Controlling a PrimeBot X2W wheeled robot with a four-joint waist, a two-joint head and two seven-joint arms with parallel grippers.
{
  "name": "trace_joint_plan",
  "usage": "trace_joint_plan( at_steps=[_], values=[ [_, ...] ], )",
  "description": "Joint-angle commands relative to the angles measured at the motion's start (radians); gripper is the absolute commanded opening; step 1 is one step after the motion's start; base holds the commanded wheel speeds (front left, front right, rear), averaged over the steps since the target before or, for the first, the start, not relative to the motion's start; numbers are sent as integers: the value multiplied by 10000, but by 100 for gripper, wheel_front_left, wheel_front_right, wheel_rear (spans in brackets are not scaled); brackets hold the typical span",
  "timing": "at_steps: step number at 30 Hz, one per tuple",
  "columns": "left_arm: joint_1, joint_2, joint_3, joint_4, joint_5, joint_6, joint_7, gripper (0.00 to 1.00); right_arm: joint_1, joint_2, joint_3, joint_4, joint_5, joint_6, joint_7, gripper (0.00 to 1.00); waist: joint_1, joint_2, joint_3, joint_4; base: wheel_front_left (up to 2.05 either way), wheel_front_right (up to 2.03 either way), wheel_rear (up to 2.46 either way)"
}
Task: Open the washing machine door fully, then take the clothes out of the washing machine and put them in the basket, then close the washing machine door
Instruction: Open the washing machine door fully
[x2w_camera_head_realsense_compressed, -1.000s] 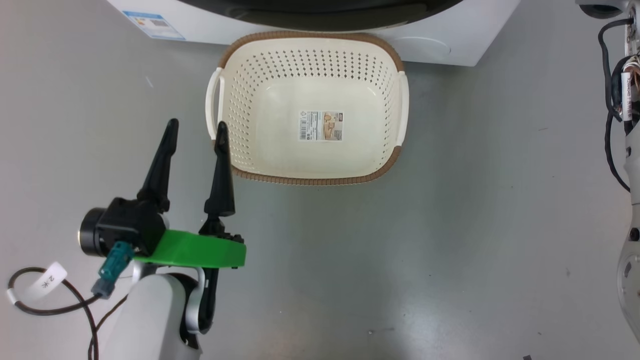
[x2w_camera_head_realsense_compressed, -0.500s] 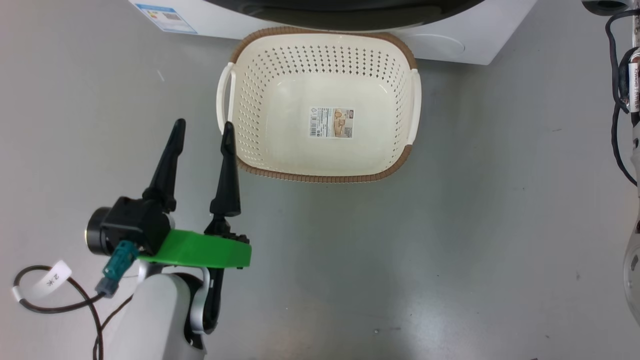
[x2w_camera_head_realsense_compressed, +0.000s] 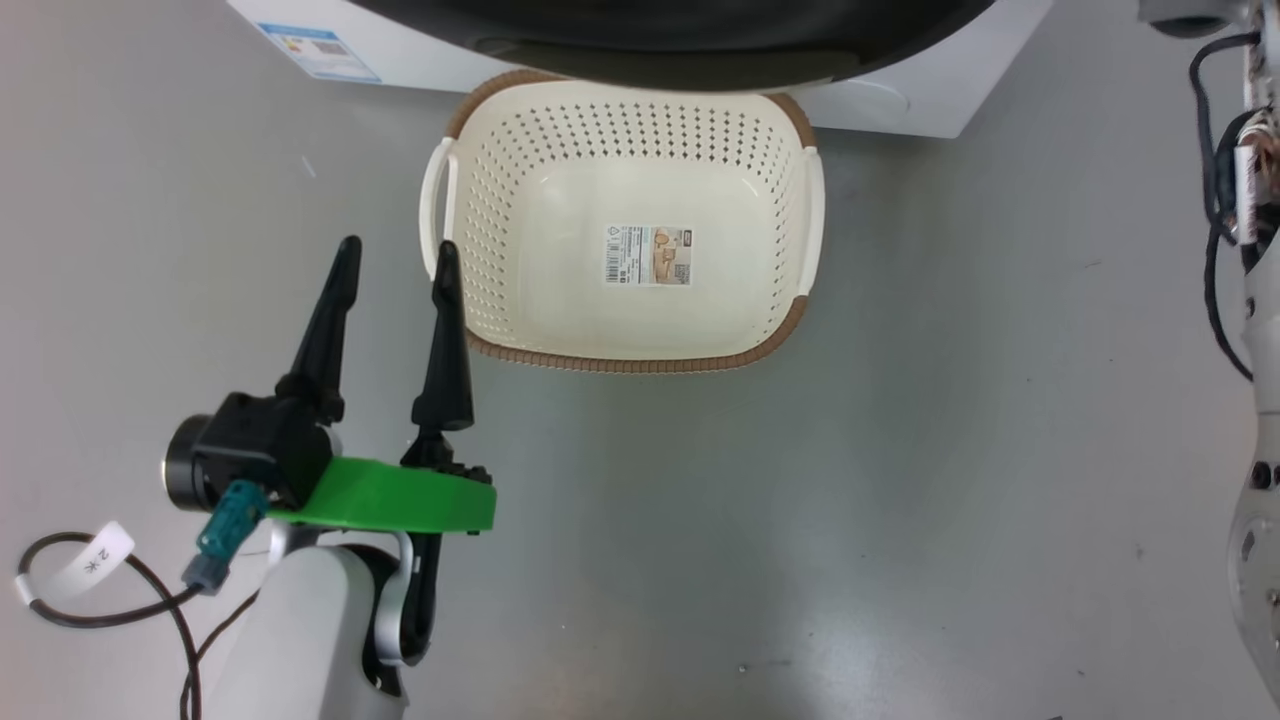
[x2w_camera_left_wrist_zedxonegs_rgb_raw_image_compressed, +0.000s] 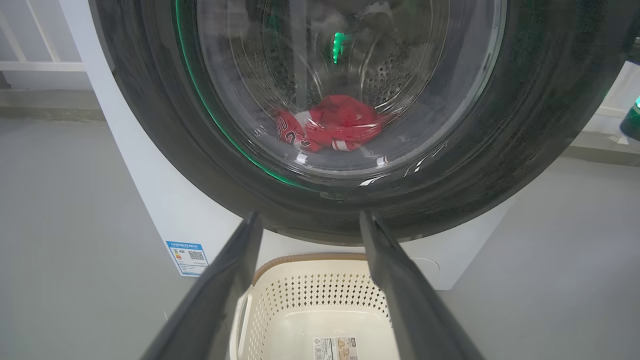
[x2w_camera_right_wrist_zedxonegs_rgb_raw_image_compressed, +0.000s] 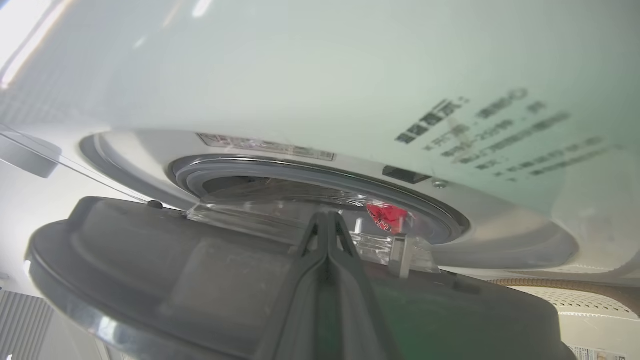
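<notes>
The washing machine (x2w_camera_head_realsense_compressed: 900, 90) stands at the top of the head view, with the black rim of the washing machine door (x2w_camera_head_realsense_compressed: 680, 50) hanging over the far edge of the basket (x2w_camera_head_realsense_compressed: 480, 250). My left gripper (x2w_camera_head_realsense_compressed: 396, 248) is open beside the basket's left handle, holding nothing. In the left wrist view the open left gripper (x2w_camera_left_wrist_zedxonegs_rgb_raw_image_compressed: 310, 217) faces the door (x2w_camera_left_wrist_zedxonegs_rgb_raw_image_compressed: 150, 125), and the red clothes (x2w_camera_left_wrist_zedxonegs_rgb_raw_image_compressed: 335, 122) show through its glass. The right wrist view shows the door (x2w_camera_right_wrist_zedxonegs_rgb_raw_image_compressed: 150, 260) ajar. My right gripper (x2w_camera_right_wrist_zedxonegs_rgb_raw_image_compressed: 327, 216) is shut, its tips at the door's inner side before the grey ring (x2w_camera_right_wrist_zedxonegs_rgb_raw_image_compressed: 280, 170). Clothes (x2w_camera_right_wrist_zedxonegs_rgb_raw_image_compressed: 387, 217) show beyond.
The basket (x2w_camera_left_wrist_zedxonegs_rgb_raw_image_compressed: 310, 300) sits on the grey floor (x2w_camera_head_realsense_compressed: 900, 450) right in front of the machine, under the door. My right forearm and its cables (x2w_camera_head_realsense_compressed: 1255, 400) run along the head view's right edge. A black cable loop (x2w_camera_head_realsense_compressed: 60, 580) lies at the lower left.
The head camera swayed right and back. The door's black rim now reaches further out, covering the basket's far rim. The left gripper has stayed open in place.
</notes>
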Motion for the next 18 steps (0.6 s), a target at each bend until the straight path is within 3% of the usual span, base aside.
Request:
trace_joint_plan(
  at_steps=[1,18],
  values=[
    [-5,256,403,-228,50,73,-78,100,264,521,275,-441,60,75,204,0,0,0,-58,-97,0,0,0],
    [61,256,512,-153,146,-21,-78,100,1242,633,687,-1083,339,75,365,0,0,0,-395,-335,0,0,0]
  ],
)
